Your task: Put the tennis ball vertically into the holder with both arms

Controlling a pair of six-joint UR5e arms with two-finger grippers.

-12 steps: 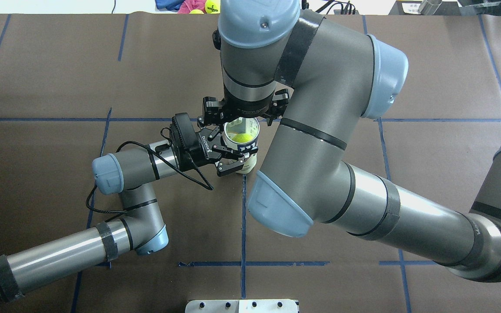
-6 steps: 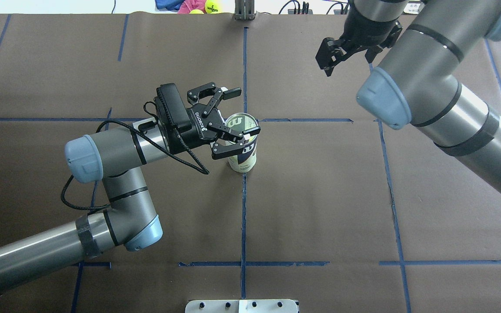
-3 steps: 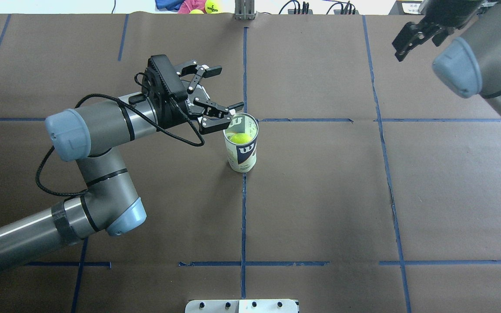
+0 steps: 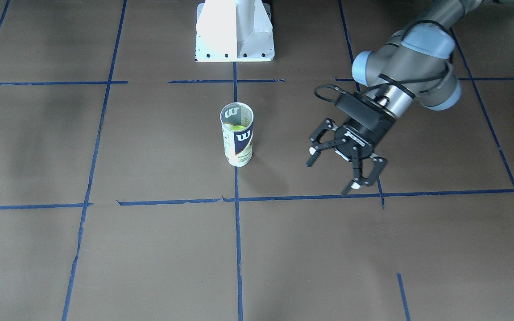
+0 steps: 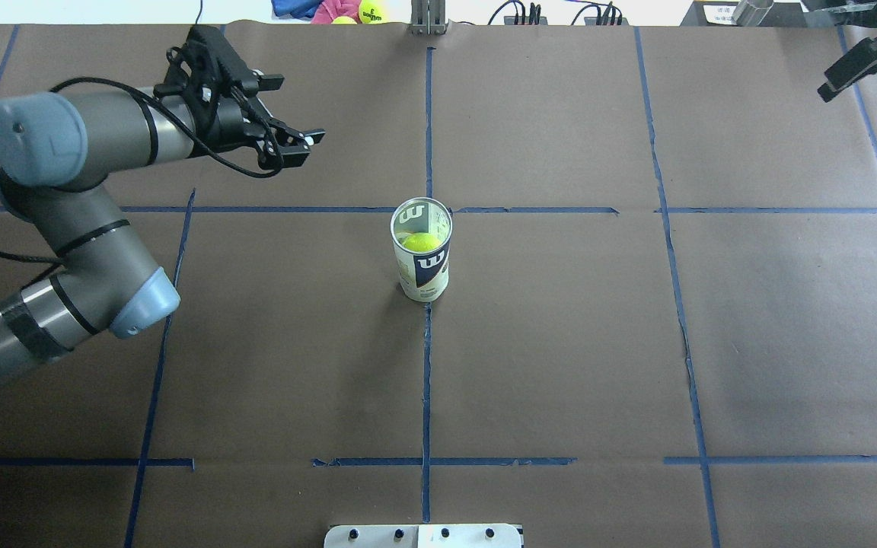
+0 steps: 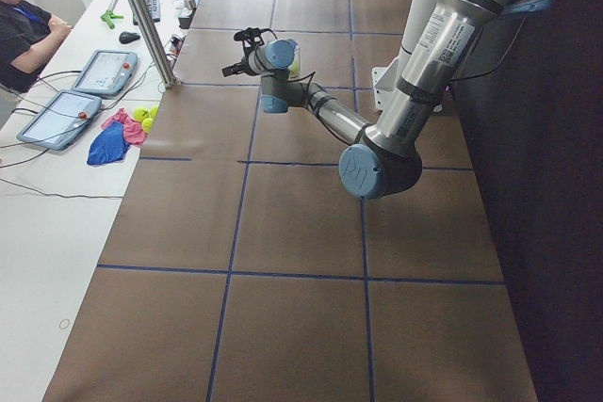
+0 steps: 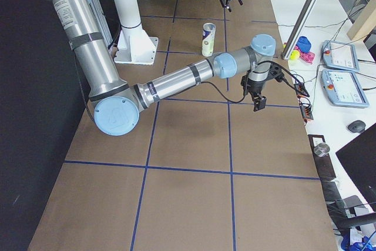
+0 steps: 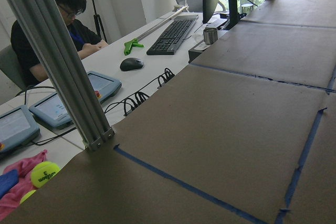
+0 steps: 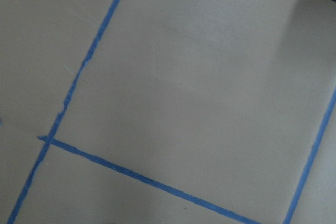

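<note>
Left hand (image 4: 327, 178) released, apart from upright holder (image 4: 237, 142) with 1 ball (image 5: 421, 242); right hand (image 7: 257, 101) unclear.

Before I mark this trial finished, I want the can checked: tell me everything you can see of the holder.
The holder is a clear plastic cylinder with a navy and white "W" label. It stands upright, top open, on the brown table, its base on a blue tape line. One yellow-green tennis ball sits inside. Nothing else touches it.
</note>
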